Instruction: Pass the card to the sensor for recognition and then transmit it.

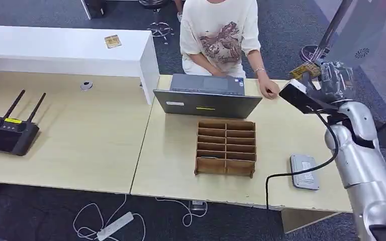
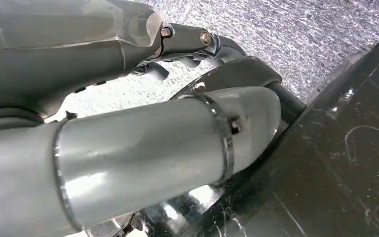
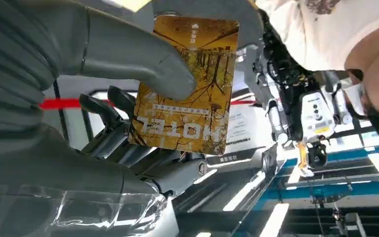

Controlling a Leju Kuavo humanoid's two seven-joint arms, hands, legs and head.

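Right hand [image 3: 103, 98] pinches the one hotel card [image 3: 187, 84] between thumb and fingers, raised at about two o'clock off the table's far right corner, near the seated person [image 1: 220, 35]. The single grey sensor [image 1: 304, 171] lies at four o'clock; whether scanning is done, and so what comes next, I cannot tell. Left hand [image 2: 187, 49] hangs at the robot's side, empty.

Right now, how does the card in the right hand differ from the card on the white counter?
The held card is pinched in the raised right hand near the person; the counter card lies flat and untouched on the white counter. The held card shows a tree picture and the word HOTEL; the counter card is too small to read. Both look yellow-brown.
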